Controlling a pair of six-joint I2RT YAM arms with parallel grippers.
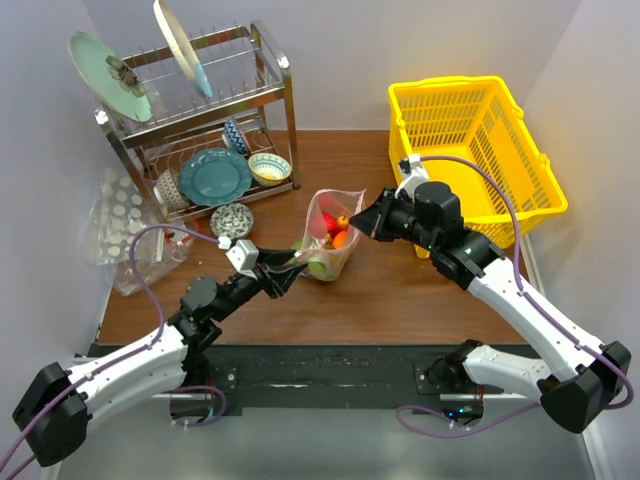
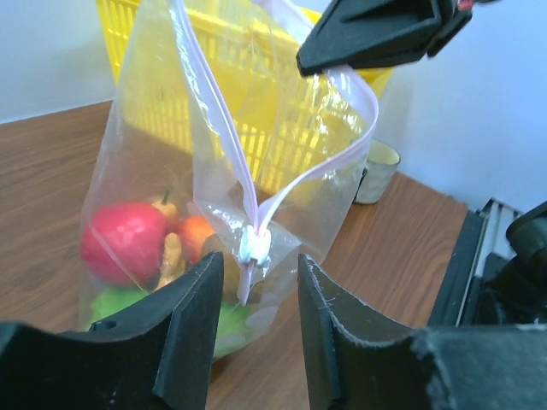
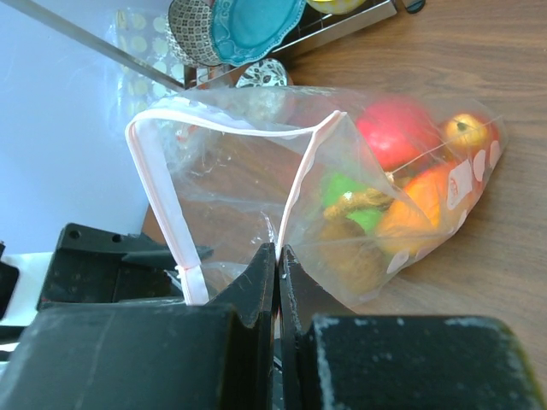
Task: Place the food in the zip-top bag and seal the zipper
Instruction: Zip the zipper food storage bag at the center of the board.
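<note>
The zip-top bag stands upright mid-table with its mouth partly open. The food lies inside: a red apple, orange, tan and green pieces. My right gripper is shut on the bag's right top corner, on the end of the pink zipper, and holds it up; it also shows in the right wrist view. My left gripper is open at the bag's left end. The zipper's white slider sits just beyond the gap between the fingers; I cannot tell if they touch.
A yellow basket stands at the back right, a small cup beside it. A dish rack with plates and bowls stands at the back left. A clear bag with white discs lies at the left edge.
</note>
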